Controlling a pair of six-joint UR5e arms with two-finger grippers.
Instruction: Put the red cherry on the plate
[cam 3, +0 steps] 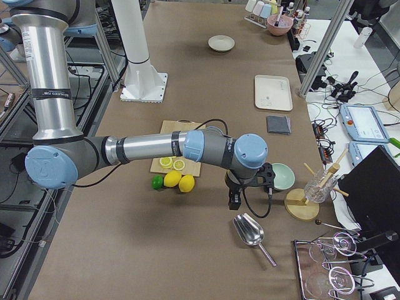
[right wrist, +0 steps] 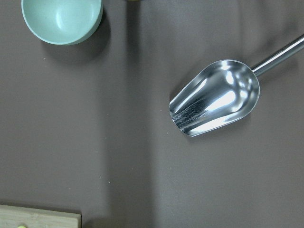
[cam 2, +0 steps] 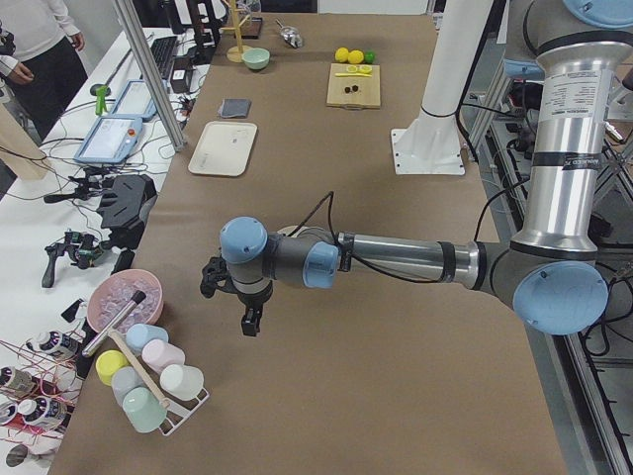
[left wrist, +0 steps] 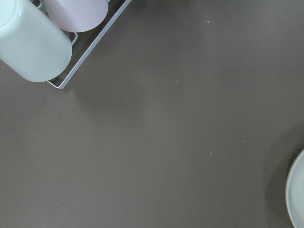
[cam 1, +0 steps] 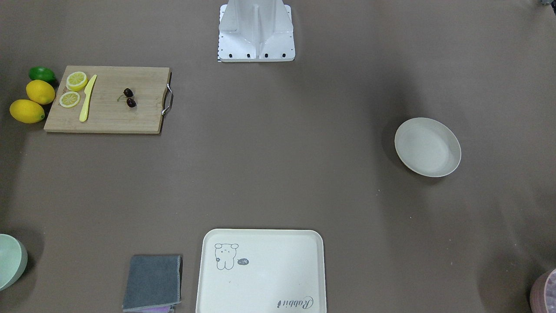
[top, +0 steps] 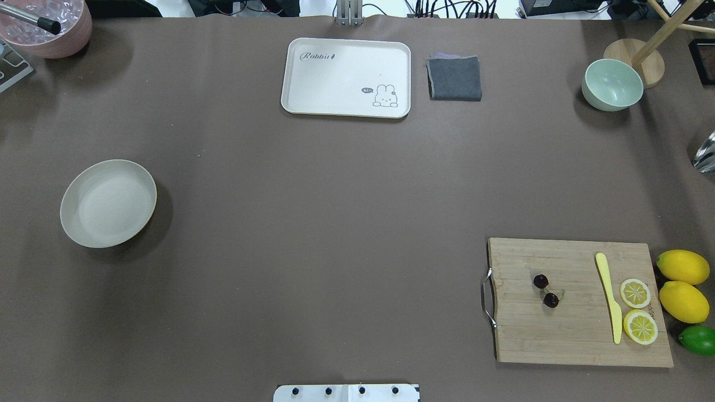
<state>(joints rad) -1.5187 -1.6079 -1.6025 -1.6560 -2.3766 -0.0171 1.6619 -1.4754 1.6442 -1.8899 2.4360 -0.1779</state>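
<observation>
The pair of tiny dark maroon cherries on thin stems (top: 546,291) lies untouched on the bamboo cutting board (top: 575,335). It is well apart from the right pincer (cam 3: 235,200), which hangs over the brown counter (top: 313,234) beside a shiny steel scoop (right wrist: 216,97). The round cream-white plate (top: 109,204) holds no cherry and sits near the left pincer (cam 2: 242,312). Whether either pincer is wide or narrow I cannot tell. The pick-up looks not yet begun. Next, I judge, the right pincer must travel over the board and come down squarely on such small fruit.
</observation>
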